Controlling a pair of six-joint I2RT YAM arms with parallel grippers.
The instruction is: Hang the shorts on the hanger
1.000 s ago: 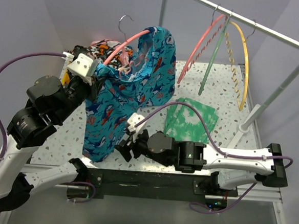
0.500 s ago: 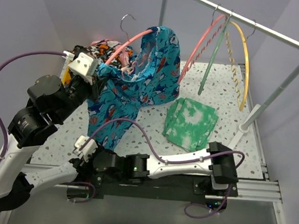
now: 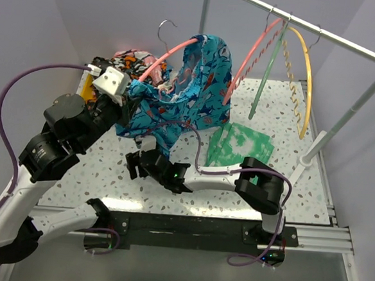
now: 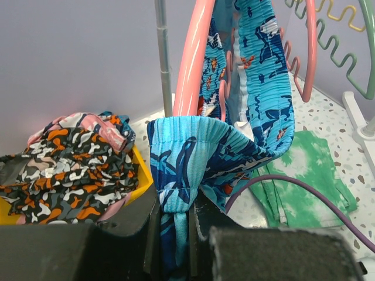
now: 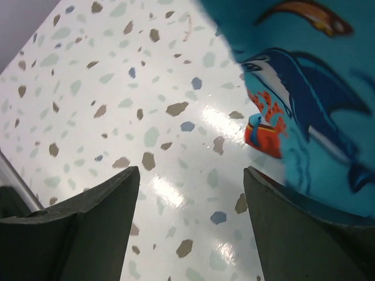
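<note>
Nearest to me, the right pincer [image 5: 192, 175] sits low over the worktop [image 5: 117, 88], below the hanger [image 3: 171, 52] and on its near side. Its jaws are spread wide, with nothing between them but speckled surface. The shorts [image 5: 304, 99] fill the upper right of that wrist view. Loose fabric hangs just past the right finger, and I can't tell whether it brushes it.

That's the relation I'm steering by: the hanging cloth lies ahead and to the right of this pincer, outside the gap. This is the arm nearer to that loose end. The arm is folded hard at the elbow, with the forearm laid out low and leftward across the worktop.

One level up, the left pincer [image 4: 176, 222] is clenched on the gathered waistband, just left of the hanger's lower end. From that grip the shorts run up and away to the right. Their long axis follows the hanger's curved arm, and the waist opening is looped over it. The hanger's lower end goes out of sight behind the waistband, so I can't say whether the left pincer pinches it too. The left arm is raised, with its wrist pointed toward the far side.

My read is that one side is threaded on while the rest sags below the hanger. Farther off, to the hanger's right, the rail [image 3: 311, 27] carries the other hangers.
</note>
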